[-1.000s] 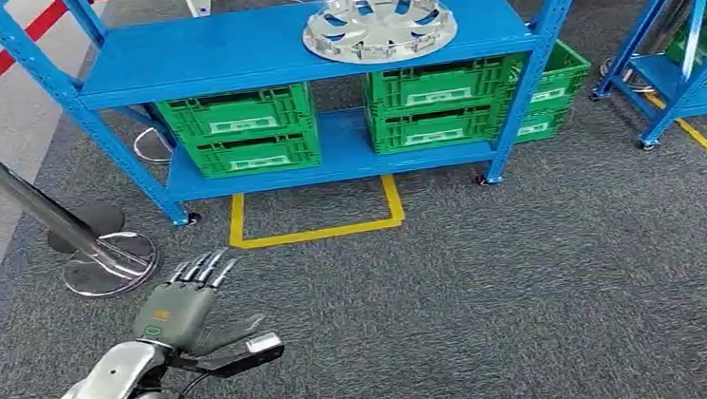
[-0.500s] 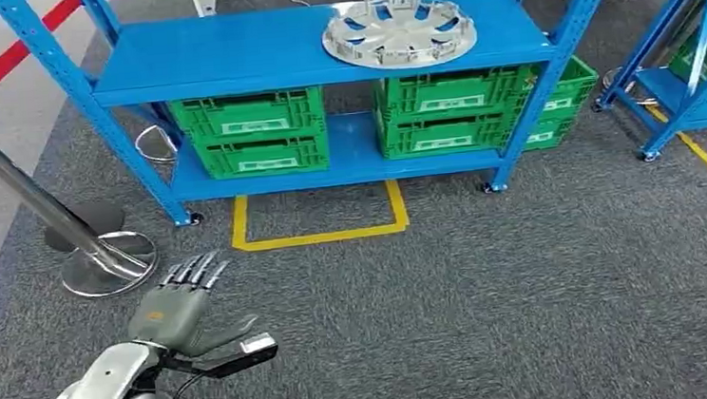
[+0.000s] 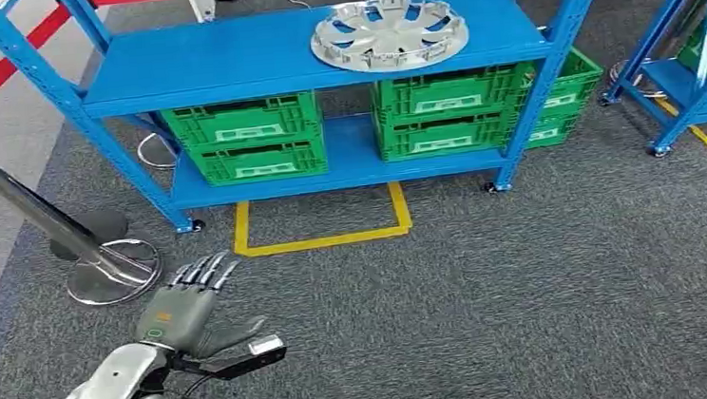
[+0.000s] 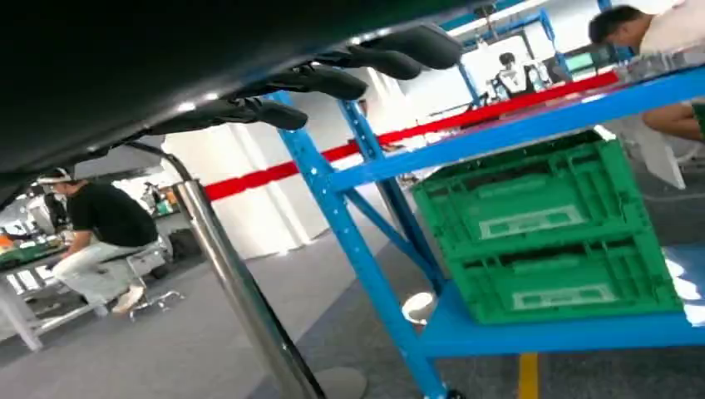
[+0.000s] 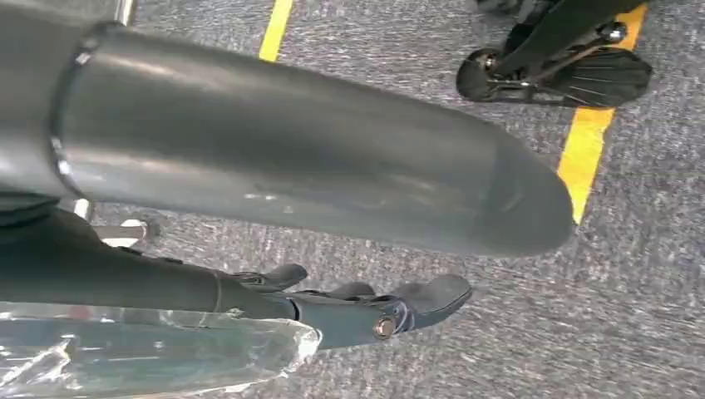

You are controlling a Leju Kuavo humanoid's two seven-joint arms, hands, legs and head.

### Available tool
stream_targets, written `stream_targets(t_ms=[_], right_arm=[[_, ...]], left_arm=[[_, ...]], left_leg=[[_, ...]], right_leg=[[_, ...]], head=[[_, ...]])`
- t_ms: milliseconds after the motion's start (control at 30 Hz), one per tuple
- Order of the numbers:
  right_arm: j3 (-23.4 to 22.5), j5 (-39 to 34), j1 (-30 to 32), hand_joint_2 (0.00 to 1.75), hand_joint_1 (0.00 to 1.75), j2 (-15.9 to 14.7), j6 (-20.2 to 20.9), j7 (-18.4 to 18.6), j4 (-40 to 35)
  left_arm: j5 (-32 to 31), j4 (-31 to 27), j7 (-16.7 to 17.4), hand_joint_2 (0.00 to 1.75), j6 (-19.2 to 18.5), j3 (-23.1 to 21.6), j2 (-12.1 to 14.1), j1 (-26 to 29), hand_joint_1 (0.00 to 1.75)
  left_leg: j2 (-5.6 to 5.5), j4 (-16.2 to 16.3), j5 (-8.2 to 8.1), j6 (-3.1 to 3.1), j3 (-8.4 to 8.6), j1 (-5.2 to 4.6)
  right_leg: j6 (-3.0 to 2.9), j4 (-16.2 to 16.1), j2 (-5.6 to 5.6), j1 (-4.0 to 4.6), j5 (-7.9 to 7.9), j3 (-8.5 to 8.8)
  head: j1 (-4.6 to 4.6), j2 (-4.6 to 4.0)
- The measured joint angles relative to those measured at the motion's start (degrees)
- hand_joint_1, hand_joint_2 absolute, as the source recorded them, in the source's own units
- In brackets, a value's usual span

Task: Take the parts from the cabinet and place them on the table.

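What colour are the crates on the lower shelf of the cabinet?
The crates are green, with pale labels on their fronts; this shows best in the head view.

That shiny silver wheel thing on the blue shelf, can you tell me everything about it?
It is a wheel cover, the round cap that goes over a car wheel. It looks like silver-painted plastic, with spokes fanning out from a raised middle and open gaps between them. It lies flat, face down, on the top board of the blue shelf rack, toward its right end, above the green crates. Nothing else touches it; the left hand is far off, high over the carpet.
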Motion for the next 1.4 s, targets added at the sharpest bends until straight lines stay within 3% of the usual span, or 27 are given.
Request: stream_targets(t_ms=[67, 100, 133, 167, 233, 300, 367, 433, 467, 500, 567, 600, 633, 667, 733, 800, 900, 967, 1000, 1067, 1100, 1133, 1167, 1233, 1267, 1333, 1400], right_arm=[[0.0, 0.0, 0.1, 0.0, 0.0, 0.0, 0.1, 0.4, 0.0], [0.0, 0.0, 0.2, 0.0, 0.0, 0.0, 0.1, 0.7, 0.0], [0.0, 0.0, 0.4, 0.0, 0.0, 0.0, 0.2, 0.7, 0.0], [0.0, 0.0, 0.5, 0.0, 0.0, 0.0, 0.2, 0.7, 0.0], [0.0, 0.0, 0.4, 0.0, 0.0, 0.0, 0.3, 0.7, 0.0], [0.0, 0.0, 0.4, 0.0, 0.0, 0.0, 0.4, 0.7, 0.0], [0.0, 0.0, 0.5, 0.0, 0.0, 0.0, 0.4, 0.9, 0.0], [0.0, 0.0, 0.4, 0.0, 0.0, 0.0, 0.3, 0.9, 0.0], [0.0, 0.0, 0.3, 0.0, 0.0, 0.0, 0.3, 0.9, 0.0], [0.0, 0.0, 0.3, 0.0, 0.0, 0.0, 0.3, 0.9, 0.0], [0.0, 0.0, 0.5, 0.0, 0.0, 0.0, 0.4, 0.9, 0.0], [0.0, 0.0, 0.6, 0.0, 0.0, 0.0, 0.4, 0.9, 0.0], [0.0, 0.0, 0.6, 0.0, 0.0, 0.0, 0.4, 0.9, 0.0], [0.0, 0.0, 0.7, 0.0, 0.0, 0.0, 0.4, 0.9, 0.0], [0.0, 0.0, 0.6, 0.0, 0.0, -0.1, 0.4, 0.9, 0.0], [0.0, 0.0, 0.5, 0.0, 0.0, -0.1, 0.4, 0.9, 0.0], [0.0, 0.0, 0.7, 0.0, 0.0, -0.1, 0.4, 0.9, 0.0], [0.0, 0.0, 0.7, 0.0, 0.0, -0.1, 0.4, 1.0, 0.0], [0.0, 0.0, 0.5, 0.0, 0.0, -0.1, 0.4, 1.0, 0.0], [0.0, 0.0, 0.5, 0.0, 0.0, -0.1, 0.3, 1.3, 0.0], [0.0, 0.0, 0.6, 0.0, 0.0, -0.1, 0.3, 1.5, 0.0], [0.0, 0.0, 0.7, 0.0, 0.0, -0.1, 0.3, 1.7, 0.0], [0.0, 0.0, 0.8, 0.0, 0.0, -0.1, 0.3, 1.7, 0.0], [0.0, 0.0, 0.7, 0.0, 0.0, -0.1, 0.3, 1.6, 0.0], [0.0, 0.0, 0.7, 0.0, 0.0, -0.1, 0.3, 1.6, 0.0], [0.0, 0.0, 0.6, 0.0, 0.0, 0.0, 0.3, 1.6, 0.0], [0.0, 0.0, 0.6, 0.0, 0.0, 0.0, 0.3, 1.7, 0.0]], left_arm=[[0.0, 0.0, 0.0, 0.0, 0.0, 0.0, 0.0, 0.3, 0.0], [0.0, 0.1, 0.1, 0.0, -0.1, 0.0, 0.0, 0.4, 0.0], [0.1, 0.1, 0.1, 0.0, -0.1, 0.0, 0.0, 0.4, 0.0], [0.1, 0.1, 0.2, 0.0, -0.1, 0.0, 0.0, 0.4, 0.0], [0.2, 0.1, 0.2, 0.0, -0.1, 0.0, 0.0, 0.4, 0.0], [0.2, 0.1, 0.3, 0.0, -0.2, -0.1, 0.0, 0.2, 0.0], [0.2, 0.1, 0.3, 0.0, -0.2, -0.1, 0.0, 0.2, 0.0], [0.3, 0.1, 0.3, 0.0, -0.2, -0.1, 0.0, 0.2, 0.0], [0.3, 0.1, 0.3, 0.0, -0.2, -0.1, 0.1, 0.1, 0.0], [0.3, 0.1, 0.4, 0.0, -0.2, 0.0, 0.0, 0.0, 0.0], [0.3, 0.1, 0.5, 0.0, -0.2, -0.1, 0.0, 0.1, 0.0], [0.3, 0.1, 0.5, 0.0, -0.2, -0.2, 0.0, 0.2, 0.0], [0.3, 0.1, 0.5, 0.0, -0.3, -0.2, -0.1, 0.4, 0.0], [0.3, 0.1, 0.5, 0.0, -0.3, -0.2, -0.1, 0.4, 0.0], [0.3, 0.1, 0.5, 0.0, -0.3, -0.2, -0.1, 0.4, 0.0], [0.3, 0.2, 0.5, 0.0, -0.4, -0.2, -0.1, 0.2, 0.0], [0.3, 0.2, 0.5, 0.0, -0.4, -0.3, -0.1, 0.2, 0.0], [0.4, 0.1, 0.5, 0.0, -0.4, -0.2, -0.1, 0.0, 0.0], [0.4, 0.1, 0.5, 0.0, -0.4, -0.2, -0.2, -0.2, 0.0], [0.5, 0.2, 0.5, 0.0, -0.5, -0.3, -0.1, 0.0, 0.0], [0.5, 0.3, 0.5, 0.0, -0.5, -0.3, -0.1, 0.2, 0.0], [0.6, 0.4, 0.5, 0.0, -0.6, -0.3, -0.1, 0.3, 0.0], [0.6, 0.4, 0.5, 0.0, -0.6, -0.4, -0.1, 0.3, 0.0], [0.6, 0.4, 0.5, 0.0, -0.6, -0.4, -0.1, 0.2, 0.0], [0.6, 0.4, 0.5, 0.0, -0.6, -0.4, -0.1, 0.2, 0.0], [1.1, 0.4, 0.5, 0.0, -0.6, -0.4, 0.0, 0.0, 0.0], [2.5, 0.4, 0.5, 0.0, -1.0, -0.3, 0.0, 0.2, 0.0]], left_leg=[[0.0, 8.9, -3.06, -0.4, -5.07, 0.28], [0.0, 10.5, -2.66, -0.46, -6.44, 0.38], [0.01, 9.4, -0.8, -0.45, -6.4, 0.47], [0.01, 6.2, 2.13, -0.33, -5.19, 0.5], [0.03, -3.8, 8.18, 0.38, -0.96, 0.42], [0.1, -7.0, 6.62, 1.17, 0.79, 0.0], [0.06, -6.9, 6.27, 1.46, 0.47, -0.13], [0.07, -8.1, 6.43, 2.06, 1.59, 0.49], [0.1, -8.1, 6.17, 2.46, 1.98, 0.46], [0.12, -8.1, 5.98, 2.76, 2.11, 0.45], [0.11, -8.1, 5.59, 3.04, 2.35, 0.3], [0.07, -8.1, 5.34, 3.05, 2.55, 0.25], [0.03, -8.1, 5.03, 2.99, 2.94, 0.25], [-0.02, -8.1, 4.66, 2.87, 3.43, 0.26], [-0.04, -8.1, 3.72, 2.44, 4.8, 0.32], [-0.13, -7.6, 2.93, 1.65, 4.93, -0.17], [-0.06, -7.9, 2.67, 1.14, 5.12, -0.08], [0.01, -6.2, 1.36, 0.36, 4.92, -0.02], [0.02, -2.6, -0.3, 0.04, 3.07, 0.12], [0.03, 7.2, -3.82, -0.27, -2.66, 0.27], [0.02, 10.3, -4.14, -0.28, -4.94, 0.3], [0.03, 10.5, -2.93, -0.21, -5.77, 0.3], [0.02, 8.5, -0.45, 0.0, -5.4, 0.29], [0.03, -0.6, 6.15, 0.84, -1.96, 0.15], [0.05, -4.8, 7.9, 1.53, -0.39, -0.11], [0.16, -6.6, 6.15, 1.95, 0.83, -0.4], [0.02, -6.8, 6.19, 2.16, 0.7, -0.59]], right_leg=[[-0.19, 0.0, 0.02, 0.02, -0.38, 0.31], [-0.19, 0.0, 0.03, 0.02, -0.59, 0.58], [-0.12, 0.0, 0.05, 0.02, -0.86, 0.95], [-0.07, 0.0, 0.09, 0.02, -1.14, 1.42], [0.32, 0.0, 0.18, 0.02, -1.8, 2.45], [1.05, 0.1, 0.24, 0.33, -2.36, 2.38], [1.57, -0.4, -0.07, 0.22, -2.41, 2.48], [2.32, -0.3, -0.07, 0.22, -3.07, 2.76], [2.38, 1.7, -0.09, 0.3, -4.0, 1.97], [2.42, 5.7, -0.07, 0.27, -5.68, -0.13], [2.68, 15.4, -0.07, 0.28, -8.97, -6.15], [2.72, 18.0, -0.07, 0.27, -8.9, -8.24], [2.77, 17.3, -0.07, 0.25, -7.14, -8.76], [2.78, 14.3, -0.09, 0.25, -4.37, -7.99], [2.67, 4.1, -0.13, 0.16, 2.21, -3.89], [2.12, 0.2, -0.05, 0.25, 1.0, -1.47], [1.09, 0.8, 0.07, 0.43, 0.57, -1.58], [0.41, 0.5, 0.04, 0.01, 0.24, -0.77], [0.07, 0.5, 0.02, 0.01, 0.02, -0.51], [-0.17, 0.6, 0.04, 0.05, -0.39, -0.16], [-0.19, 0.6, 0.05, 0.07, -0.64, 0.09], [-0.16, 0.6, 0.08, 0.08, -0.9, 0.43], [-0.16, 0.6, 0.14, 0.12, -1.2, 0.86], [-0.01, 0.5, 0.26, 0.27, -1.83, 2.0], [0.14, 0.4, 0.29, 0.21, -2.16, 1.96], [0.87, 0.5, 0.27, 0.44, -2.51, 2.26], [1.48, -0.2, 0.01, 0.23, -2.35, 2.39]], head=[[-0.02, 0.0], [-0.07, 0.0], [-0.04, 0.0], [-0.04, 0.0], [-0.07, 0.0], [-0.07, 0.0], [0.07, 0.0], [0.15, 0.0], [0.24, 0.0], [0.37, 0.0], [0.43, 0.0], [0.46, 0.0], [0.39, 0.0], [0.46, 0.0], [0.46, 0.0], [0.55, 0.0], [0.24, 0.0], [-0.06, 0.0], [-0.24, 0.0], [-0.18, 0.0], [-0.2, 0.0], [-0.15, 0.0], [-0.2, 0.0], [-0.18, 0.0], [-0.18, 0.0], [-0.2, 0.0], [-0.18, 0.0]])
